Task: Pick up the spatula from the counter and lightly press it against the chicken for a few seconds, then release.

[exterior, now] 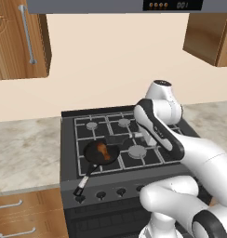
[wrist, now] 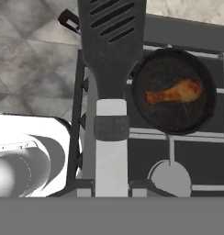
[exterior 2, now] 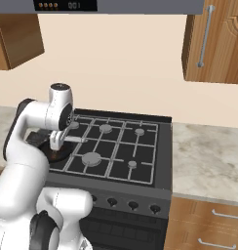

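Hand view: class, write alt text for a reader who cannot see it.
The gripper holds a dark slotted spatula, its head beside, not on, a chicken drumstick lying in a black pan on the stove.

The spatula [wrist: 111,55] has a dark grey slotted blade and a pale grey handle ringed by a dark band, the chicken [wrist: 176,93] is golden orange-brown in a black pan [wrist: 148,117], the stove [exterior: 69,139] is charcoal, the counter [exterior: 22,148] marbled beige-grey, the cabinets [exterior: 10,42] brown wood-grain.
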{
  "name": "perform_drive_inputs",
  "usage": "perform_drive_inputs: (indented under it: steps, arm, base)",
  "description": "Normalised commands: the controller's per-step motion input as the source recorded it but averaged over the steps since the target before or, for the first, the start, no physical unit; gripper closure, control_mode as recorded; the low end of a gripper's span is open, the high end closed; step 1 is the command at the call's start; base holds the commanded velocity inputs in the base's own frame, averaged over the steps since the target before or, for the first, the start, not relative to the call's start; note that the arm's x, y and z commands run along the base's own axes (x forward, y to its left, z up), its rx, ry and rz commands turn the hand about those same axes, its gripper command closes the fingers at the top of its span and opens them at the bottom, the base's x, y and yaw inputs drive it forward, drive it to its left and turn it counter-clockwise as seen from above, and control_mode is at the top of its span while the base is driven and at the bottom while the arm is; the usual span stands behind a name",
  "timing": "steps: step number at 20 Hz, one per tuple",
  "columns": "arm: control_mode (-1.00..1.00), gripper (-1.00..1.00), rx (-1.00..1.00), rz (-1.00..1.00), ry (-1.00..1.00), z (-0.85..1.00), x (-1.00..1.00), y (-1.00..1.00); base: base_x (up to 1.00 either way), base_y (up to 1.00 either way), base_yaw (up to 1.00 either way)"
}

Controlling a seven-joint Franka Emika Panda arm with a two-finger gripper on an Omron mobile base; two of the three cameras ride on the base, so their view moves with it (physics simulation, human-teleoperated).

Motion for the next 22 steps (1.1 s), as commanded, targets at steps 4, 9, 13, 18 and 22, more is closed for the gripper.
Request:
perform_drive_inputs:
  steps: [4,9,13,18,22]
  arm:
    - [-1.0,1.0,0.0,0.01,0.0,-0.11,0.2,0.0]
    - [-1.0,1.0,-0.07,-0.08,0.0,-0.25,0.14,0.0]
    - [-1.0,1.0,-0.08,-0.14,0.0,-0.13,0.12,0.0]
    - [-1.0,1.0,0.0,-0.06,0.01,-0.05,0.21,0.0]
    - [-1.0,1.0,0.0,0.0,0.06,-0.18,0.29,0.0]
  base:
    - [0.0,0.0,0.0]
    - [0.0,0.0,0.0]
    - [0.0,0.0,0.0]
    - [0.0,0.0,0.0]
    - [0.0,0.0,0.0]
